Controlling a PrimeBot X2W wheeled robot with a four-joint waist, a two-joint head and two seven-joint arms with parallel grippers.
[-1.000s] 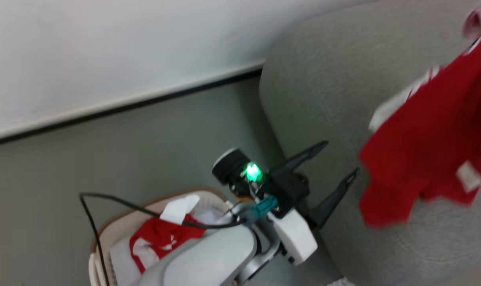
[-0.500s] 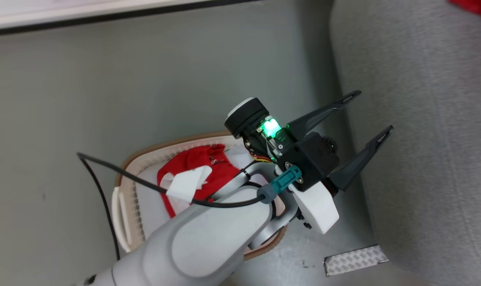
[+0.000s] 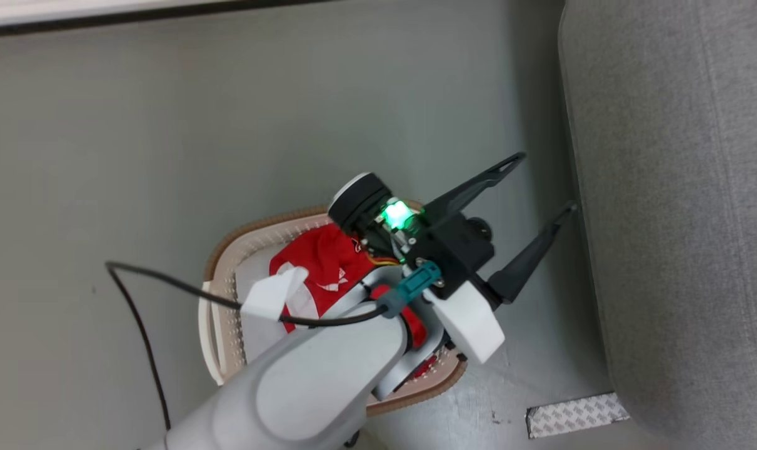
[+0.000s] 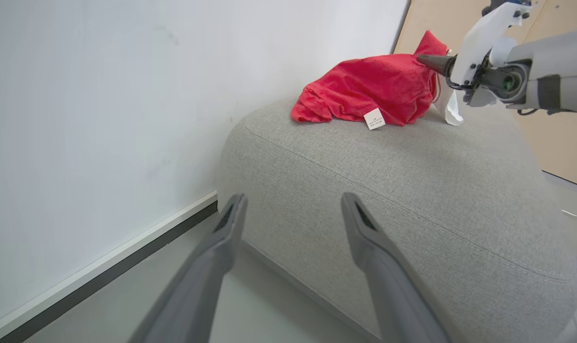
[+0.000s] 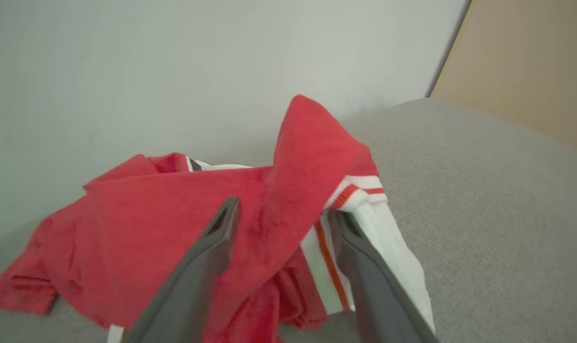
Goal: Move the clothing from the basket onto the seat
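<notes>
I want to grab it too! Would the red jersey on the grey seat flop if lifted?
Probably floppy: the red jersey lies crumpled in soft folds on the seat. Likely light, as the cloth looks thin. Its fuzzy surface probably won't slip.

The left arm's pale forearm slants upward, its wrist lit green, and the left gripper points up and to the right with fingers spread wide. The right gripper reaches forward, its dark fingers parted.
</notes>
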